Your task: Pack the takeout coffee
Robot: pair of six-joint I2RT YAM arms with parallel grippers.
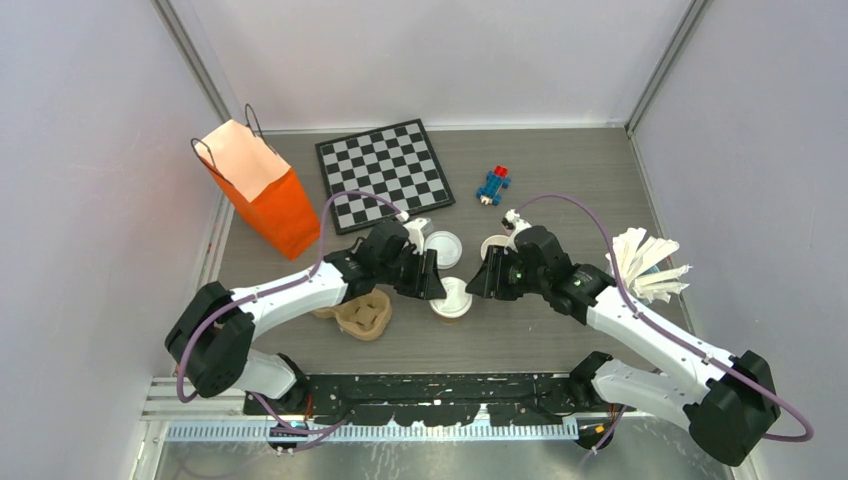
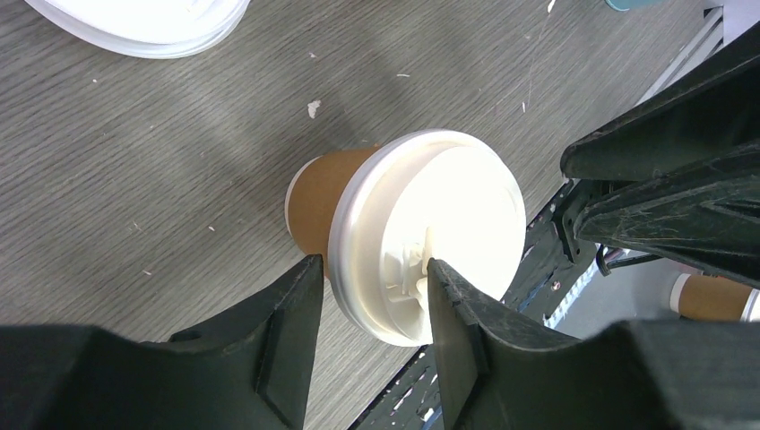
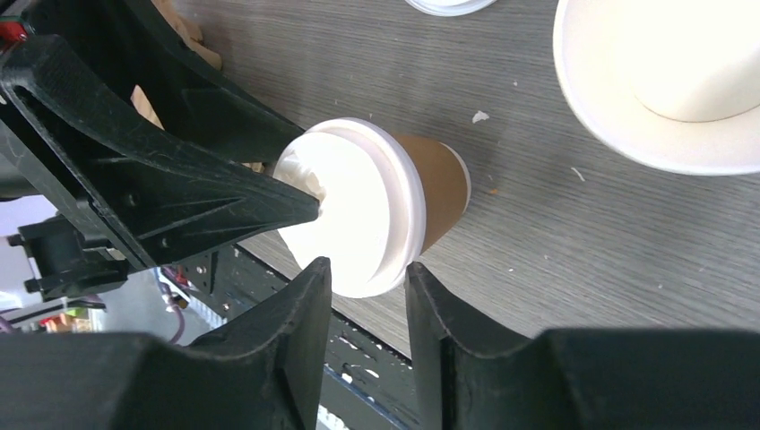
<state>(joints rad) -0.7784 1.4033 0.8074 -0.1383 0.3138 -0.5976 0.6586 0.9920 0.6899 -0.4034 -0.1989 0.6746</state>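
- The tray (image 1: 362,316) of tan pulp lies nearest the arm bases, left of centre, beside the left forearm.
- The cup (image 1: 452,299), brown paper with a white lid on, stands on the table (image 1: 560,180) just right of the tray, between the two grippers.
- The left gripper (image 2: 372,269) reaches the cup from the left. Its jaws are half apart with the near edge of the lid in the gap. The right wrist view shows one fingertip on the lid's top, but I cannot tell whether the jaws grip.
- The right gripper (image 3: 363,269) comes in from the right. Its jaws are also half apart, near the lid's rim, and again I cannot tell whether they grip.
- A loose lid (image 1: 443,248) lies just behind the cup.
- An open cup (image 1: 493,245), white inside, stands to the right of the loose lid.
- A fan of white napkins (image 1: 648,264) sits by the right wall.
- An orange bag (image 1: 265,195) stands open at the far left.
- A chessboard (image 1: 385,172) lies beside the bag.
- A blue and red toy (image 1: 493,184) lies right of the chessboard.
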